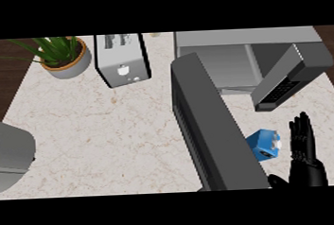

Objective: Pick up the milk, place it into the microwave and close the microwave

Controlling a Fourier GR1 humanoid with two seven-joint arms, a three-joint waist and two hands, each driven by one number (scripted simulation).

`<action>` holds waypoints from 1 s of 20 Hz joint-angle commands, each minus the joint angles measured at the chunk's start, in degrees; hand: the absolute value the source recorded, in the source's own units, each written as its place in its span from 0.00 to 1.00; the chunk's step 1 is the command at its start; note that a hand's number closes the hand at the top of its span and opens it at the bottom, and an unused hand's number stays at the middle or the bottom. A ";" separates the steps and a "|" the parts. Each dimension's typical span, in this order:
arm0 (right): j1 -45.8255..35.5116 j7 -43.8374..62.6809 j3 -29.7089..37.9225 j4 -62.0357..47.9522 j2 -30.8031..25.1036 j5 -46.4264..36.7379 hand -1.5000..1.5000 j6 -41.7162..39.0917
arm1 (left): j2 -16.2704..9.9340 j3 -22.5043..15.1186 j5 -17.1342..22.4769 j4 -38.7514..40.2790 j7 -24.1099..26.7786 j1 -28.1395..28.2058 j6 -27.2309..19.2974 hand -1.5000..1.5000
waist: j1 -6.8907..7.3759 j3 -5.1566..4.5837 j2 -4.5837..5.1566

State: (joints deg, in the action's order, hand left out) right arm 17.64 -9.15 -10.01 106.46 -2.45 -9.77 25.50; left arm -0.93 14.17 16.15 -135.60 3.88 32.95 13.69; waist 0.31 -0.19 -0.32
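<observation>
My right hand stands nearest, at the lower right, fingers straight and released, holding nothing. Just to its left lies the milk, a blue carton on the counter, apart from my fingers, tucked between my hand and the door. The door swings wide toward me, I judge so the carton can pass into the microwave beyond. My palm faces the milk, ready, I think, to close round its side. A grey appliance shows at the left edge; my left arm is out of view. Farthest stand a toaster and a plant.
</observation>
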 commanded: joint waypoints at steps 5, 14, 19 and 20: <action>-0.64 -13.32 6.13 -14.67 0.12 6.54 0.00 -3.75 | 0.91 2.34 2.93 -2.07 1.05 4.15 3.55 0.00 | 0.17 0.21 0.22; -3.78 -20.70 9.78 -24.26 -0.63 8.67 0.00 -7.20 | 0.93 2.56 4.59 -3.11 1.73 5.91 4.08 0.00 | 0.20 0.19 0.21; -8.34 -26.92 14.65 -36.13 -2.64 10.53 0.00 -9.58 | 0.91 3.99 5.69 -5.49 -1.57 4.84 3.18 0.00 | 0.26 0.22 0.26; -10.35 -30.64 14.90 -40.87 -1.26 9.90 0.00 -8.58 | 0.52 3.88 6.10 -5.83 -2.81 4.58 3.44 0.00 | 0.33 0.24 0.29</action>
State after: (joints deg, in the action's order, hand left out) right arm 10.70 -34.47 2.79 74.09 -4.21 0.19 16.63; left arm -0.48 16.38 18.06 -135.90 4.17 36.04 16.37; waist 0.47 0.02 -0.06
